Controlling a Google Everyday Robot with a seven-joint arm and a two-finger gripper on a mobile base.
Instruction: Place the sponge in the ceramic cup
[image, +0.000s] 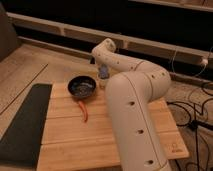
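The gripper hangs beside the pan, mostly hidden by the arm. Only part of the sponge shows, and the worktop is cut off below.

Small white soft rectangular sponge is at the far edge of the wooden table, just right of the round black pan. The gripper is directly above it, mostly hidden; whether they touch is unclear.
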